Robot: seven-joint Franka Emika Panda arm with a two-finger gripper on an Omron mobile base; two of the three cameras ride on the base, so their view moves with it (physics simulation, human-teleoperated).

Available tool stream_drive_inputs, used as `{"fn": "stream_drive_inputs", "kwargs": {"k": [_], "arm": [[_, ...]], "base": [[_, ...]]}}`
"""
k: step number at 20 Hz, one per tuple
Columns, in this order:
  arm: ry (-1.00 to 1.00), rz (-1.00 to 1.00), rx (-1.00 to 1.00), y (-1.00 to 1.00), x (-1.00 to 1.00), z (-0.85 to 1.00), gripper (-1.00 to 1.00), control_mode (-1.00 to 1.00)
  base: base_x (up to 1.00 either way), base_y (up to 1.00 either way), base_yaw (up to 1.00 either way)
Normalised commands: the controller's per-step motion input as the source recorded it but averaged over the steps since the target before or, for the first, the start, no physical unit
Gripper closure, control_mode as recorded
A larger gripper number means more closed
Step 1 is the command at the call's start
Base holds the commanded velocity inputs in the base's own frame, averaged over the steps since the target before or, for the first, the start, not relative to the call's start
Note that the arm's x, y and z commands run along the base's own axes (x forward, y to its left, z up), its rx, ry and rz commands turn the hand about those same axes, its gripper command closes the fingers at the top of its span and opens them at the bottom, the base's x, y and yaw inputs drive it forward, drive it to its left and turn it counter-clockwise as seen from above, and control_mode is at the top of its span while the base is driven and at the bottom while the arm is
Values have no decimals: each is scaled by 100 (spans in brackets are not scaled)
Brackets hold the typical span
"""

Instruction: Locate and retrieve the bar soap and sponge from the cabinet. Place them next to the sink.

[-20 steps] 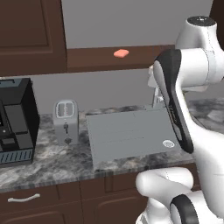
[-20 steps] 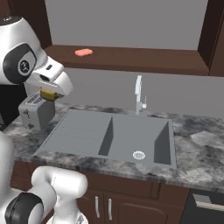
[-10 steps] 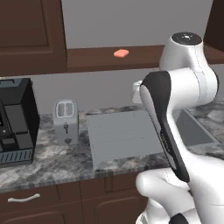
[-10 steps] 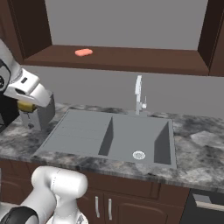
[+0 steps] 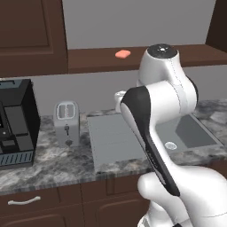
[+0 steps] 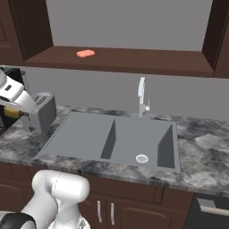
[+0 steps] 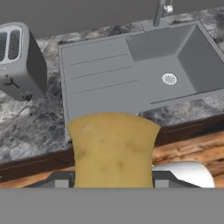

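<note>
Sponge (image 7: 113,151) fills the lower middle of the hand view, a chunky yellow block with brownish mottling, clamped between the gripper's (image 7: 113,181) fingers, whose grey ends show at either side of its base. In the right base view the gripper (image 6: 17,112) sits at the far left edge with a sliver of yellow under it, just beside the toaster (image 6: 44,112) and above the granite counter (image 6: 201,147). Beyond the held sponge, the hand view looks down on the sink (image 7: 100,83), with its ribbed drainboard nearest, then the basin and its round drain (image 7: 169,78). The faucet (image 6: 142,96) stands at the basin's back rim. The bar soap (image 5: 123,54), a small salmon-pink bar, lies on the open shelf board of the cabinet (image 5: 31,31), well above the sink and well apart from the gripper. A black coffee machine (image 5: 15,122) stands left of the toaster.
</note>
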Motion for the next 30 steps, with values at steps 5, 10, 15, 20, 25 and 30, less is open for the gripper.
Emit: {"fn": "stream_drive_inputs", "kwargs": {"k": [5, 10, 15, 20, 25, 30], "arm": [[0, 0, 0, 31, 23, -25, 100, -100], [6, 0, 0, 26, 32, -43, 100, -100], [5, 2, 0, 24, 40, -49, 100, -100], [5, 4, 0, 19, 19, -52, 100, -100], [5, 7, 0, 18, 12, -53, 100, -100], [3, 6, 0, 28, 9, -50, 100, -100]], "base": [[0, 0, 0], [0, 0, 0], [0, 0, 0], [0, 0, 0], [0, 0, 0], [0, 0, 0]]}}
